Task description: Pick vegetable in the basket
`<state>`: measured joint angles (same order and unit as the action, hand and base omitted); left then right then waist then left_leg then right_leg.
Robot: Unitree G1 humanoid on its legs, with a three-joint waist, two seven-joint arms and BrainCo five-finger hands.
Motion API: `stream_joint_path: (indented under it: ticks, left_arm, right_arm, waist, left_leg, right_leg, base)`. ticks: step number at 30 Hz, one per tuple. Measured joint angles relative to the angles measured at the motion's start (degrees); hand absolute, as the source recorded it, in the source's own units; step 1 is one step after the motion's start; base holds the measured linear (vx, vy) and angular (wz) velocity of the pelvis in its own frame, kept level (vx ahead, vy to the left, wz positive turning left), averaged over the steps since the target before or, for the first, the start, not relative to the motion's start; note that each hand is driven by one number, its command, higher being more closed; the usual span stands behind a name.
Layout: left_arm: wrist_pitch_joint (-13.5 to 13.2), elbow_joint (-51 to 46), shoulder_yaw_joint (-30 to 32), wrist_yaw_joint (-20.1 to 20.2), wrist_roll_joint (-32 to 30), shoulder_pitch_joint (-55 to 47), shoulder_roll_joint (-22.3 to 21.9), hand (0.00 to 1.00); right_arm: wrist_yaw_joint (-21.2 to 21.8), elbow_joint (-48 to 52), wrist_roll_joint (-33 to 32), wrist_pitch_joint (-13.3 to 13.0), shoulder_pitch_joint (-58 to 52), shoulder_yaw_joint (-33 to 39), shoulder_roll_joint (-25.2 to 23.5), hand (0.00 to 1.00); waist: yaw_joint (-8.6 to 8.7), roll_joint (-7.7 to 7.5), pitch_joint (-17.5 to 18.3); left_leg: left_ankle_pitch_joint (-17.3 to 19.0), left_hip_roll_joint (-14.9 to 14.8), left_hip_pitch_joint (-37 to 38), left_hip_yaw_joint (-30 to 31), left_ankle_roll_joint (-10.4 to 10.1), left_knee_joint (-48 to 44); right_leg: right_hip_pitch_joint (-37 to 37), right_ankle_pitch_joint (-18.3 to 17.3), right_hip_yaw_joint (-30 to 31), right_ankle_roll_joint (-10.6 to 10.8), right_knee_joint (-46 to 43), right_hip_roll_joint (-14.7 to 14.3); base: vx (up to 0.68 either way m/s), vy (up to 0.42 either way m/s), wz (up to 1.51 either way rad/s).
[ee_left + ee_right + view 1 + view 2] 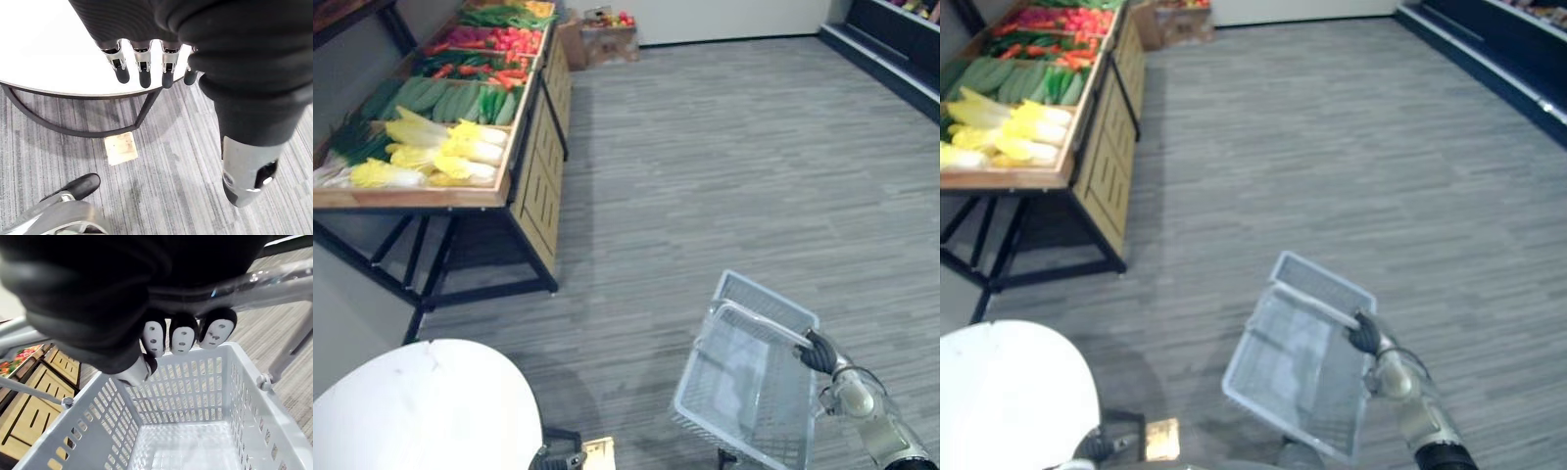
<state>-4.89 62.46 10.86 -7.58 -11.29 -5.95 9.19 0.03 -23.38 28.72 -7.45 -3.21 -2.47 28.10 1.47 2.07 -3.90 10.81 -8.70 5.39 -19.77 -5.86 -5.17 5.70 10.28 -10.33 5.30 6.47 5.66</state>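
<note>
An empty grey plastic basket (769, 296) hangs low on my right, over the floor. My right hand (818, 352) is shut on its metal handle (274, 286); in the right wrist view the pale-tipped fingers (183, 335) curl round the bar above the basket's slotted wall (186, 382). The vegetables lie on a wooden stand (411, 198) far to my left: yellow-white cabbages (440, 152), green cucumbers (440, 98) and red peppers (499, 39). My left hand (142, 66) hangs with relaxed fingers beside a round white table (49, 49), holding nothing.
The white table (421, 411) stands at my near left, with a small wooden block (121, 148) on the floor by it. Cardboard boxes (602, 39) sit past the stand. Dark shelving (891, 49) runs along the far right. Grey floor lies between.
</note>
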Motion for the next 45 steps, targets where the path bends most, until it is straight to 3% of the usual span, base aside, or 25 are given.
stream_joint_path:
  ticks: [3,5,7,8,9,10,12,14,15,16,17,19,22,24,25,26,28,30,33,34,37,40,42,44,45]
  left_arm:
    - [0.0,-0.5,0.2,0.6,0.0,1.3,0.0,0.0]
    - [0.0,-0.6,0.3,0.6,0.4,1.7,0.0,0.0]
    - [0.1,-1.1,0.9,0.1,1.5,1.7,0.5,0.0]
    - [0.1,-1.1,0.9,-0.1,1.5,1.6,0.4,0.0]
    - [0.1,-1.0,0.8,-0.5,1.5,1.5,-0.2,0.0]
    - [0.1,-1.6,0.8,-0.7,1.5,0.7,-0.1,0.0]
    - [0.7,-2.0,0.8,-1.0,1.7,-0.1,0.0,0.0]
    - [1.2,-1.9,0.8,-0.9,1.7,-1.3,-1.1,0.0]
    - [1.0,-2.2,1.0,-1.0,2.1,-1.6,-1.9,0.0]
    - [0.7,-4.1,1.0,-0.9,2.2,-2.0,-0.8,0.0]
    - [0.9,-3.3,1.0,-1.0,2.2,-1.3,-2.0,0.0]
    - [1.2,-3.5,0.8,-0.4,2.2,-2.3,-2.7,0.0]
    - [1.1,-4.4,1.3,-0.6,2.2,-3.3,-2.6,0.0]
    - [1.2,-4.4,1.6,-0.7,2.2,-3.8,-2.7,0.0]
    - [1.2,-5.4,2.0,-0.8,2.1,-4.2,-2.6,0.0]
    - [1.0,-5.6,2.1,-0.8,2.1,-4.5,-2.5,0.0]
    - [1.0,-6.1,2.0,-0.8,1.8,-2.5,-2.2,0.0]
    - [0.5,-6.7,1.8,-0.6,1.4,-2.1,-2.1,0.0]
    - [0.5,-9.1,0.0,-0.3,1.5,-2.2,-1.0,0.0]
    - [0.5,-9.1,-0.2,-0.3,1.5,-2.1,-0.7,0.0]
    - [0.9,-8.7,-1.5,0.1,1.5,-2.1,-0.2,0.0]
    - [1.3,-7.6,-1.6,0.4,1.4,-0.4,-0.3,0.0]
    - [1.3,-7.7,-1.7,0.6,1.4,0.6,-0.2,0.0]
    - [1.2,-7.7,-1.9,0.6,1.4,1.4,0.2,0.0]
    - [1.2,-7.1,-1.9,0.6,1.4,1.9,0.5,0.0]
  right_arm:
    - [-0.3,0.0,0.1,0.9,-0.5,0.6,0.0,1.0]
    - [-0.4,0.0,0.1,1.4,-0.5,1.0,-0.4,1.0]
    - [-0.8,0.0,0.1,1.6,-0.6,1.4,-2.4,1.0]
    - [-0.9,0.0,0.1,1.5,-0.9,1.4,-2.7,1.0]
    - [-1.1,0.2,0.1,1.3,-0.9,1.6,-2.3,1.0]
    - [-1.8,0.9,0.4,1.3,-0.9,1.9,-2.3,1.0]
    - [-2.2,1.5,0.7,1.1,-1.8,2.1,-2.3,1.0]
    - [-2.7,1.6,0.7,1.6,-0.8,2.2,-2.2,1.0]
    - [-3.1,1.8,0.6,1.5,1.1,2.7,-0.9,1.0]
    - [-3.6,1.8,0.3,1.4,1.6,2.6,-1.1,1.0]
    - [-3.7,0.9,0.1,1.3,3.1,2.7,0.6,1.0]
    - [-3.7,0.0,0.8,1.7,5.0,2.4,0.4,1.0]
    - [-3.7,-0.8,0.8,1.8,5.9,1.4,0.1,1.0]
    - [-3.6,-1.8,1.2,1.7,7.2,-0.5,-0.1,1.0]
    - [-3.6,-2.2,1.8,1.7,6.9,-0.8,-1.1,1.0]
    - [-3.5,-2.2,2.2,1.7,6.6,-0.7,-1.7,1.0]
    - [-3.2,-2.1,2.8,1.8,4.9,0.0,-3.0,1.0]
    - [-2.5,-2.2,3.7,2.3,2.5,0.1,-4.1,1.0]
    - [-2.2,-2.1,5.0,2.2,1.9,-0.7,-6.3,1.0]
    - [-2.2,-2.1,5.0,2.1,2.1,-0.7,-6.7,1.0]
    - [-2.2,-1.0,5.0,1.6,2.8,-0.5,-6.9,1.0]
    - [-2.2,-0.3,5.0,1.5,2.7,0.0,-6.5,1.0]
    - [-2.2,-0.2,5.0,1.8,2.6,0.6,-6.5,1.0]
    - [-2.2,-0.2,5.0,1.8,2.6,1.2,-6.6,1.0]
    - [-2.2,-0.1,5.0,1.9,2.3,2.0,-6.8,1.0]
  waist:
    - [0.0,-0.1,-0.1]
    - [-0.06,0.13,-0.2]
    - [-0.06,-0.69,-1.0]
    - [-0.21,-0.79,-1.2]
    - [-1.0,0.99,-2.4]
    - [-2.33,1.02,-3.5]
    - [-2.89,-0.86,-4.9]
    - [-3.94,-1.02,-4.1]
    - [-4.73,0.25,-4.9]
    - [-4.69,-3.29,-5.2]
    - [-4.43,0.11,-6.4]
    - [-5.28,1.55,-6.1]
    - [-6.65,2.76,-5.7]
    - [-6.82,2.8,-5.8]
    - [-7.04,1.72,-4.8]
    - [-6.94,0.73,-4.3]
    - [-6.17,-2.52,-3.1]
    - [-6.0,-4.51,-2.9]
    - [-5.37,-4.27,-1.6]
    - [-5.39,-4.43,-1.6]
    - [-4.27,-3.62,-1.8]
    - [-2.33,-2.58,-2.6]
    - [-1.45,-2.72,-2.6]
    - [-1.42,-4.39,-2.5]
    - [-1.52,-5.83,-3.2]
  left_leg:
    - [-0.4,-1.1,-0.2,0.1,-1.0,0.0]
    - [-0.6,-2.4,-0.4,-0.1,-1.5,-0.8]
    - [0.2,-5.1,-4.5,0.2,-1.8,-11.7]
    - [0.2,-7.0,-7.2,0.4,-1.1,-18.8]
    - [-0.2,-11.2,-10.5,1.7,2.8,-27.4]
    - [-1.4,-12.3,-12.4,3.3,4.6,-35.1]
    - [-7.5,-11.2,-16.0,9.3,7.1,-43.0]
    - [-4.0,-6.6,-19.8,10.4,5.0,-39.0]
    - [-1.7,-5.6,-22.6,8.7,2.6,-35.0]
    - [-1.3,-1.7,-23.4,6.6,1.7,-30.3]
    - [-2.0,-2.6,-23.4,7.9,0.9,-24.4]
    - [-7.5,-1.3,-23.5,8.3,-0.4,-8.3]
    - [-11.9,-2.8,-26.2,12.4,-1.0,0.0]
    - [-14.5,-3.6,-26.2,12.4,-0.1,1.9]
    - [-20.0,-2.4,-25.2,12.1,1.0,-0.1]
    - [-20.3,-1.5,-25.1,11.1,1.7,-0.7]
    - [-17.1,2.5,-23.4,8.3,4.5,-1.0]
    - [-13.8,5.4,-19.0,6.3,6.4,-1.6]
    - [-9.6,5.7,-12.5,6.3,8.2,-0.9]
    - [-8.8,5.8,-11.0,6.3,8.4,-0.4]
    - [-4.9,6.1,-4.0,8.3,8.5,1.3]
    - [-2.1,4.8,0.5,11.3,7.6,1.0]
    - [-1.1,3.7,1.5,12.9,6.1,0.9]
    - [1.2,3.2,2.0,14.5,3.4,0.5]
    - [3.3,3.1,2.2,16.1,1.5,-0.4]
  right_leg:
    - [0.2,-0.5,-0.6,-0.7,-0.3,-1.0]
    - [1.1,-3.0,-1.6,-2.8,-3.2,-1.6]
    - [2.1,-7.1,-3.3,-3.7,-8.7,-1.3]
    - [0.8,-7.4,-4.3,-4.0,-8.2,-1.8]
    - [-0.9,-8.0,-6.9,-5.0,-12.2,-3.4]
    - [0.8,-16.9,-8.0,-5.1,-24.9,-1.9]
    - [-0.8,-22.2,-8.0,-5.4,-26.0,-1.1]
    - [-4.4,-20.7,-6.5,-4.2,-16.4,-2.5]
    - [-1.6,-22.4,-7.0,-6.5,-26.7,-2.3]
    - [-4.6,-25.9,-4.7,-4.5,-23.9,0.5]
    - [-6.9,-26.9,-3.4,-4.7,-20.6,-3.0]
    - [-7.6,-24.8,-2.1,-4.8,-16.8,-4.6]
    - [-9.8,-24.5,0.3,-4.7,-13.6,-7.7]
    - [-13.1,-25.5,2.8,-2.9,-12.5,-8.2]
    - [-14.2,-27.2,4.8,-0.6,-13.3,-6.1]
    - [-13.6,-27.9,5.4,0.4,-14.5,-4.8]
    - [-8.5,-27.8,6.7,1.5,-25.4,0.6]
    - [-5.7,-24.1,6.7,3.1,-38.4,4.2]
    - [1.4,-4.9,6.6,4.2,-56.0,5.8]
    - [2.8,-5.8,6.4,3.3,-59.0,6.3]
    - [8.7,-14.9,2.0,-2.6,-65.4,7.4]
    - [11.7,-20.9,-3.6,-3.4,-53.9,5.5]
    - [12.9,-19.9,-4.5,-2.6,-39.6,4.5]
    - [12.5,-15.3,-1.6,-0.3,-21.4,4.0]
    - [10.6,-6.0,-0.2,1.0,-15.0,4.0]
  base:
    - [0.0,-0.076,0.03]
    - [-0.01,-0.063,0.09]
    - [-0.05,-0.101,0.22]
    - [-0.04,-0.176,0.2]
    - [0.08,-0.217,0.12]
    - [0.1,-0.189,0.07]
    - [0.02,-0.199,0.22]
    - [0.06,-0.23,0.08]
    - [0.19,-0.225,0.11]
    - [0.31,-0.29,0.2]
    - [0.28,-0.126,0.21]
    - [0.26,-0.024,-0.07]
    - [0.36,0.019,-0.45]
    - [0.52,0.158,-0.84]
    - [0.5,0.181,-0.79]
    - [0.5,0.168,-0.64]
    - [0.59,0.182,-0.2]
    - [0.5,0.17,-0.05]
    - [0.62,0.22,0.11]
    - [0.54,0.156,0.17]
    - [0.36,0.016,0.15]
    - [0.35,-0.134,0.51]
    - [0.31,-0.232,0.68]
    - [0.37,-0.371,0.65]
    - [0.37,-0.439,0.54]
